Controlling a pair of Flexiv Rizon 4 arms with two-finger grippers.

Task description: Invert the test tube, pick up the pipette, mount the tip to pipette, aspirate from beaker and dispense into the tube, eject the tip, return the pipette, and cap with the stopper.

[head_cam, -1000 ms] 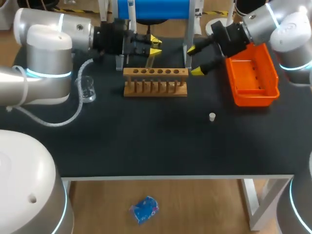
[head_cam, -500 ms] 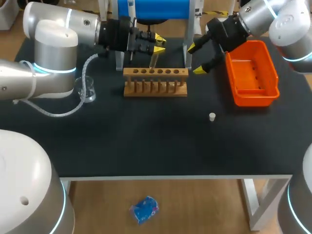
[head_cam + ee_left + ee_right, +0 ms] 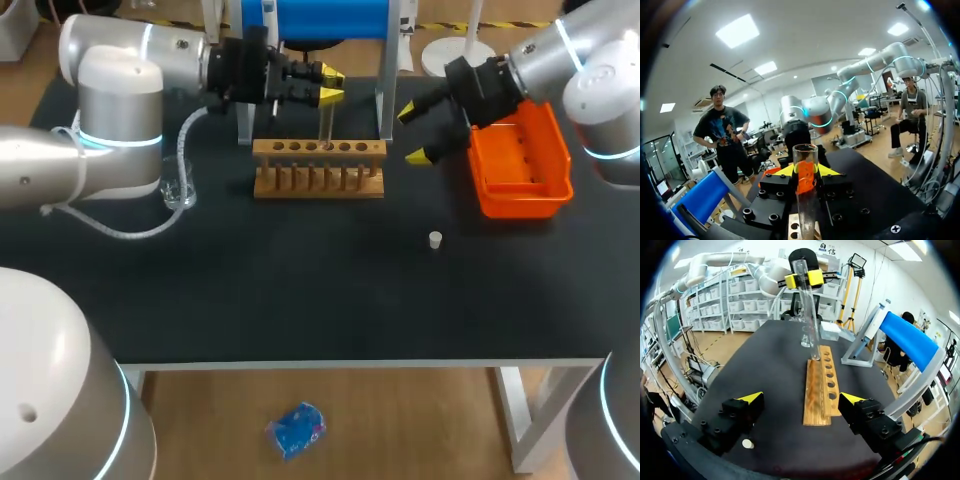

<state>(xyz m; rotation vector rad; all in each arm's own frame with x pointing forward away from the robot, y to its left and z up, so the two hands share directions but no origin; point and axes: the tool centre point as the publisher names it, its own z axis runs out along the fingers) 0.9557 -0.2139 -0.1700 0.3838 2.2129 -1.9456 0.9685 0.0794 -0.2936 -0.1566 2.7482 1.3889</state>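
My left gripper (image 3: 330, 86) is shut on a clear glass test tube (image 3: 325, 122), held upright over the wooden rack (image 3: 318, 166). In the left wrist view the tube (image 3: 805, 195) stands between the yellow fingertips (image 3: 782, 171), mouth upward, with the rack (image 3: 794, 231) beneath. From the right wrist view the tube (image 3: 808, 315) hangs from the left gripper (image 3: 804, 279), its lower end at the rack's (image 3: 820, 390) holes. My right gripper (image 3: 415, 133) is open and empty beside the rack's right end. A small white stopper (image 3: 435, 239) lies on the mat.
An orange bin (image 3: 520, 185) sits at the right, behind my right gripper. A glass beaker (image 3: 180, 186) stands left of the rack. The blue pipette stand (image 3: 315, 18) with its metal legs rises behind the rack.
My left gripper has shifted right with the tube, which now hangs over the rack's middle holes. My right gripper has drifted right, away from the rack.
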